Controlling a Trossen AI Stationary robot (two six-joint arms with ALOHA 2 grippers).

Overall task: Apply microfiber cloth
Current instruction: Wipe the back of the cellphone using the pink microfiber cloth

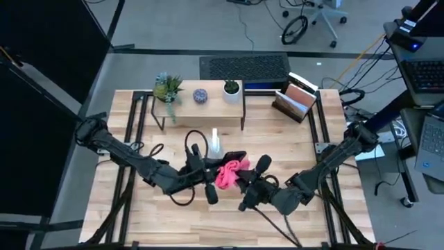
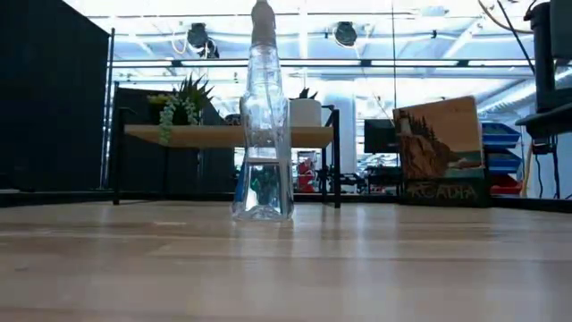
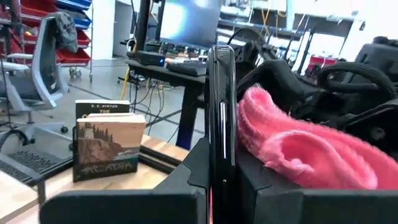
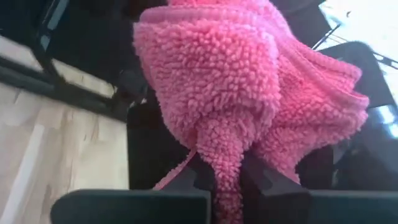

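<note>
Left hand clamps a black smartphone on edge above the counter — the microfiber cloth bunches against the phone's face, pinched between the closed fingers of the right hand.

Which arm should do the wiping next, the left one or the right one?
Probably the right. The right gripper is pinched on the microfiber cloth, bunched against the phone, which the left gripper holds upright on edge.
</note>
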